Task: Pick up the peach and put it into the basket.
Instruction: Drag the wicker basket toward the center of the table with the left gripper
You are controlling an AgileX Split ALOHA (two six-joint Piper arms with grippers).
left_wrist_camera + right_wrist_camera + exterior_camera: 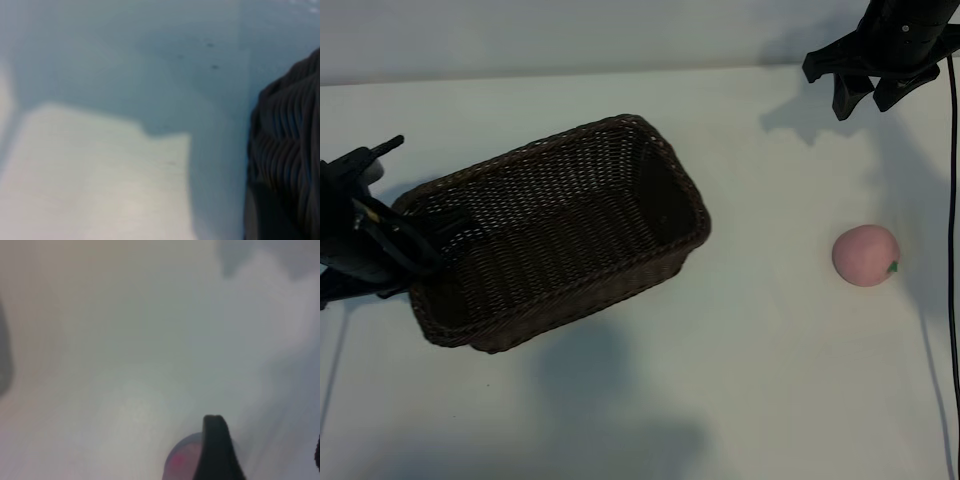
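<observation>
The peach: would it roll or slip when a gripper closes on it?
The peach looks round and sits free on the bare table, so a nudge would likely roll it. Its matte skin probably grips fairly well. It appears small, so likely light.

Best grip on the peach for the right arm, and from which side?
Take the peach across its round middle, coming from straight above. It sits alone on the bare table, well apart from the basket, so nothing blocks a top approach. It is nearly a ball, so any gripper angle works; probably keep off the green stem mark at its lower right. The right gripper, open, hangs beyond it.
</observation>
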